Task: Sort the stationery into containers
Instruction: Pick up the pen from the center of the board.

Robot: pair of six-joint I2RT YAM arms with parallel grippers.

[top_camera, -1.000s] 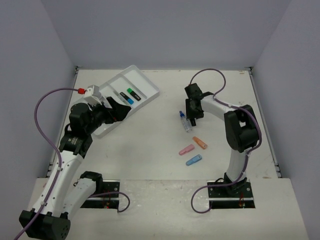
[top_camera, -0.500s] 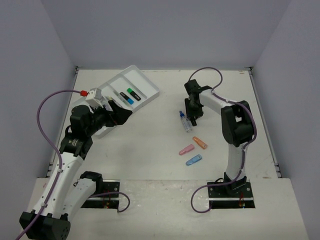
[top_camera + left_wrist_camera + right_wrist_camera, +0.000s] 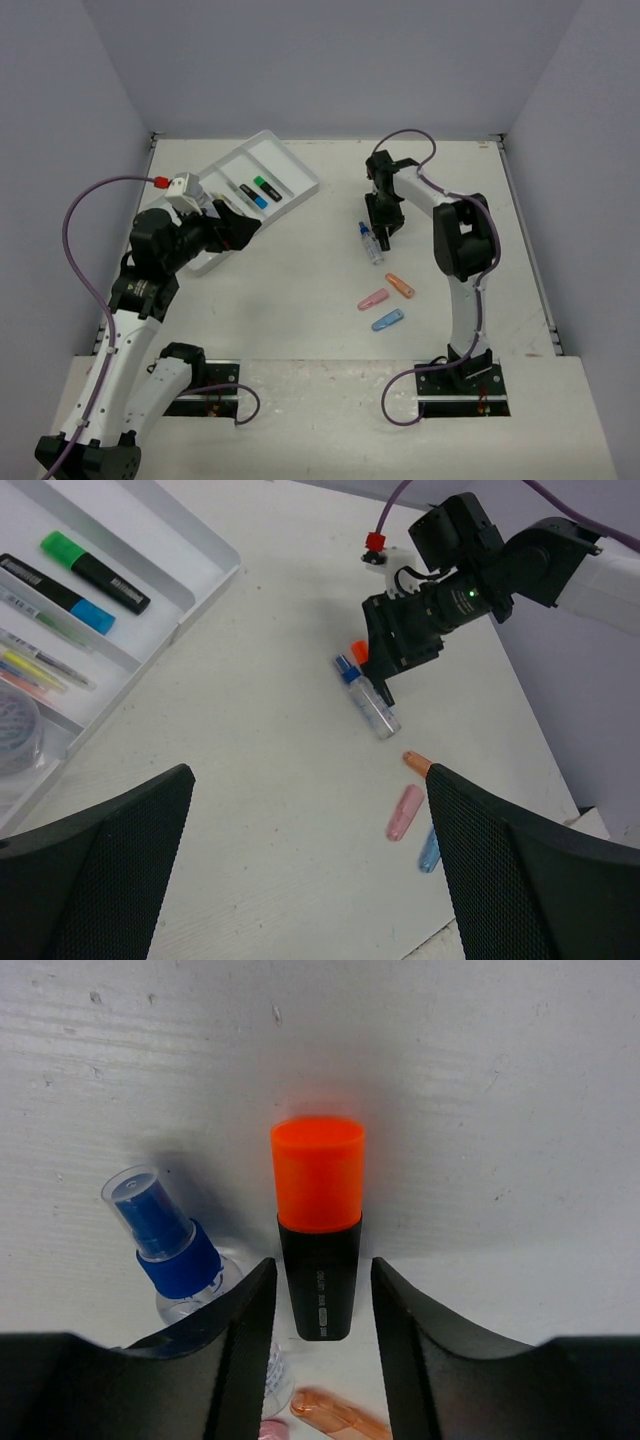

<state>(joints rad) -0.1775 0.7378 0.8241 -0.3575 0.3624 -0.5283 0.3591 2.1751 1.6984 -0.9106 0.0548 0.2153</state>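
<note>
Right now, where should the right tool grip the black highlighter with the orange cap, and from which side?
Pinch the orange-capped black highlighter across its black barrel, descending from above: it lies flat, straddled by the right tool, and the clear blue-capped bottle crowds one side.

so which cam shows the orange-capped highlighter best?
Right wrist: the orange-capped highlighter fills the centre, cap and black barrel unobstructed, lying between the fingers of the right tool. Left wrist shows only its orange cap, small, beside the blue-capped bottle, barrel hidden by the tool. Top external: the tool covers all but the end of its barrel.
</note>
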